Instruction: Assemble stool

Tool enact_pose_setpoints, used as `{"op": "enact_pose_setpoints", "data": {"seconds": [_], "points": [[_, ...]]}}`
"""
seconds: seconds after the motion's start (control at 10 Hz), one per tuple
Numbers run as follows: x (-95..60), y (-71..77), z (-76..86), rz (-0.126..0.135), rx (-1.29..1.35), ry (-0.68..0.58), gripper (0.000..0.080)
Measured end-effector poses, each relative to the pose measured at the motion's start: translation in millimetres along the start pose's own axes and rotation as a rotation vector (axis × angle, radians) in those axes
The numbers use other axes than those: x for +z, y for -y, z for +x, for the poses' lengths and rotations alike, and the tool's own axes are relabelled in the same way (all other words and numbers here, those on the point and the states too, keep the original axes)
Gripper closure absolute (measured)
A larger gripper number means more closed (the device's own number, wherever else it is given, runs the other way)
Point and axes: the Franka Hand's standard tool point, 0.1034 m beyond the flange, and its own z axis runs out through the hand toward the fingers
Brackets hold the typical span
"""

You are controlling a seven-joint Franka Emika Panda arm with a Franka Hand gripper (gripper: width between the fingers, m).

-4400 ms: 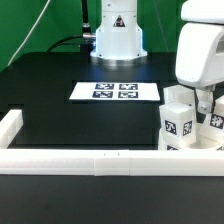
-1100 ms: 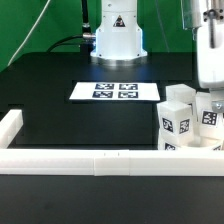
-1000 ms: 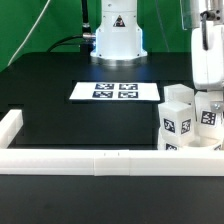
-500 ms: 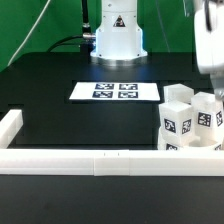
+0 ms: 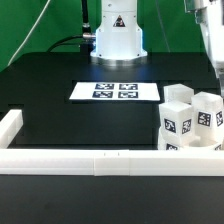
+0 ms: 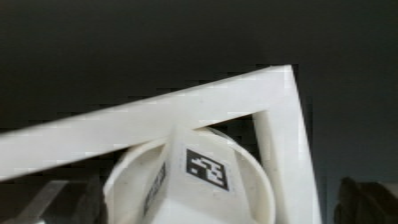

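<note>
Standing Legs, Claw Spread Wide

Clustering at the lower right of the exterior view, the short white blocky tagged plastic legs (image 5: 178, 122) stand upright on the round white seat, just behind the long white border rail (image 5: 100, 160). Only the arm (image 5: 212, 30) shows at the upper right; its claw is released, grasping nothing. The flat white marker board (image 5: 116, 91) lies mid-frame.

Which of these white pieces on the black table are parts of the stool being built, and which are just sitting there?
Part of the job:
- tagged stool legs, standing together at the exterior view's right
- round seat, tucked into the rail's corner

Just there:
- marker board, flat mid-table
- border rail along the front edge
- black table
</note>
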Motion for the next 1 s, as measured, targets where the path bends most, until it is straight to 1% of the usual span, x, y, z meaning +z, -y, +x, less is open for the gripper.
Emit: {"op": "enact_pose_setpoints", "data": {"seconds": [0.1, 0.2, 0.3, 0.4, 0.5, 0.6, 0.7, 0.8, 0.9, 1.0], "points": [[0.9, -2.9, 0.7, -0.058, -0.200, -0.015, 0.0150], [-2.0, 1.5, 0.4, -0.081, -0.346, -0.024, 0.0150], [-4.2, 4.0, -2.1, -0.101, -0.437, -0.019, 0.0150], [-5.8, 6.5, -4.7, -0.134, -0.594, -0.012, 0.0150], [-5.5, 9.1, -4.3, -0.126, -0.653, -0.013, 0.0150], [-5.3, 8.7, -3.8, -0.127, -0.703, -0.011, 0.0150], [-5.3, 8.9, -3.0, -0.129, -0.831, -0.004, 0.0150], [-5.7, 9.4, -2.1, -0.141, -0.979, -0.016, 0.0150], [-6.1, 10.0, -1.9, -0.164, -1.180, -0.038, 0.0150], [-6.1, 9.5, -3.4, -0.176, -1.282, -0.042, 0.0150]]}}
